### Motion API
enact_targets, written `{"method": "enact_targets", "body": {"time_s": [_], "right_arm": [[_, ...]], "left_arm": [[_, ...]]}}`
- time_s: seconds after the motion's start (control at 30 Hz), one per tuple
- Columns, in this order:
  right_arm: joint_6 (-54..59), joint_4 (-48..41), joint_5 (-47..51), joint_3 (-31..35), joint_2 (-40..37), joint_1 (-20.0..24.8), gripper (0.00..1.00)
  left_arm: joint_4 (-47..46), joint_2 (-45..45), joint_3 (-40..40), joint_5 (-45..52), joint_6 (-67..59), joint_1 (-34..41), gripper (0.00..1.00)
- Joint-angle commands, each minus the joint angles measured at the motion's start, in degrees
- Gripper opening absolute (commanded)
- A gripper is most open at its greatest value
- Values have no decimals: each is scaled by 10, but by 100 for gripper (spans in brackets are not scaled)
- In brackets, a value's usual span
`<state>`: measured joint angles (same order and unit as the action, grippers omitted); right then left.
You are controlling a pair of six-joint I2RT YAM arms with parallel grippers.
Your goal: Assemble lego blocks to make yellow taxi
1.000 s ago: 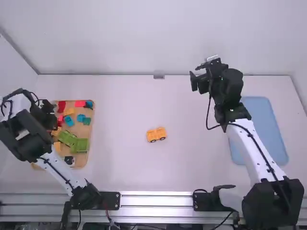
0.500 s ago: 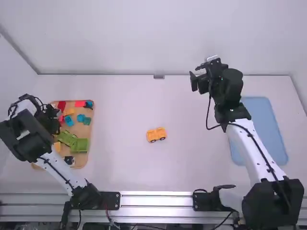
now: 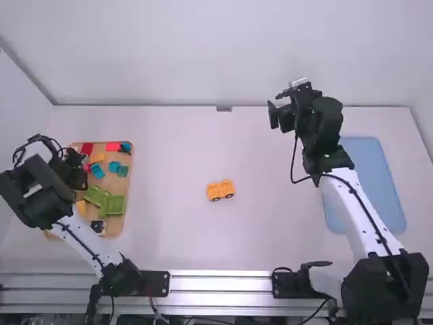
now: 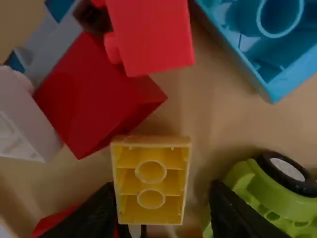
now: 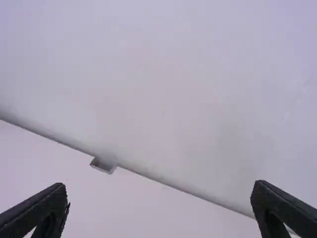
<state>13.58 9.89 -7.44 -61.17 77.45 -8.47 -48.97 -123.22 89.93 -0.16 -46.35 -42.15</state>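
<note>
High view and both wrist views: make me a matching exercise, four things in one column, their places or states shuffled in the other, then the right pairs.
1. Yellow wheeled block
2. Blue tray
3. Right pincer
4. Yellow brick by the left pincer

A. Open
B. Hollow underside showing
C. Mid-table
D. Partly hidden by the right arm

Pairs: 1-C, 2-D, 3-A, 4-B
</note>
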Motion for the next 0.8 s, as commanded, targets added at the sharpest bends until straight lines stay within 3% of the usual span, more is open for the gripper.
{"method": "enact_targets", "body": {"time_s": [0.0, 0.3, 0.57, 0.77], "right_arm": [[0, 0, 0, -22, 1, -2, 98], [0, -1, 0, -22, 1, -2, 99], [0, 1, 0, -22, 1, -2, 98], [0, 2, 0, -22, 1, -2, 99]], "left_arm": [[-5, 0, -6, 9, 16, -2, 51], [29, 0, -28, 6, 16, -3, 55], [36, 0, -37, -8, 18, -2, 40], [47, 0, -37, -9, 36, -2, 34]]}}
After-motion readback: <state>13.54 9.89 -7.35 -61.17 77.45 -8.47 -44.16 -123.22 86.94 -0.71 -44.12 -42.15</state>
